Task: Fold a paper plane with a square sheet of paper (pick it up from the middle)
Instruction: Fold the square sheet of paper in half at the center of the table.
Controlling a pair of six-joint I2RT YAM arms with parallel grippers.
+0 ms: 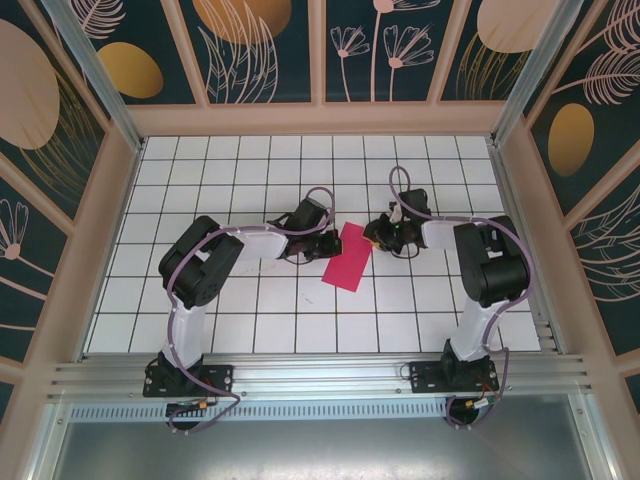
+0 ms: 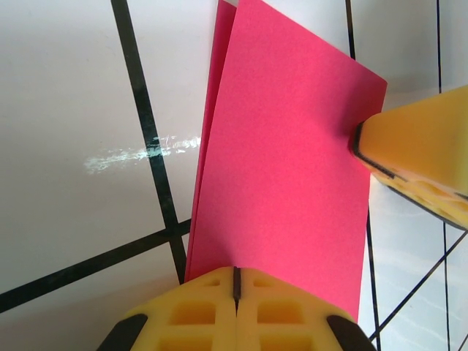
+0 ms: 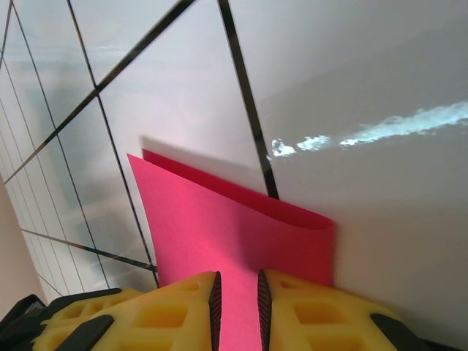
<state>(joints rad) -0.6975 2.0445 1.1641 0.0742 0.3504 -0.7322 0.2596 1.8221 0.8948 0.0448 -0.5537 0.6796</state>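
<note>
- Yellow and pressed flat together with no gap, the fingers of my left gripper point(image 2: 235, 276) touch the near edge of the square sheet of paper point(image 2: 285, 168). I cannot tell whether they pinch it.
- The magenta-pink sheet lies folded double, a rectangle on the white gridded table point(image 1: 200, 300), about mid-table between my two arms.
- My right gripper point(image 3: 238, 307) sits at its other edge, jaws a narrow slit apart with pink showing in the slit. It is not clamping.
- Beyond stands the dark back wall point(image 1: 265, 60), painted with pale leaves.
</note>
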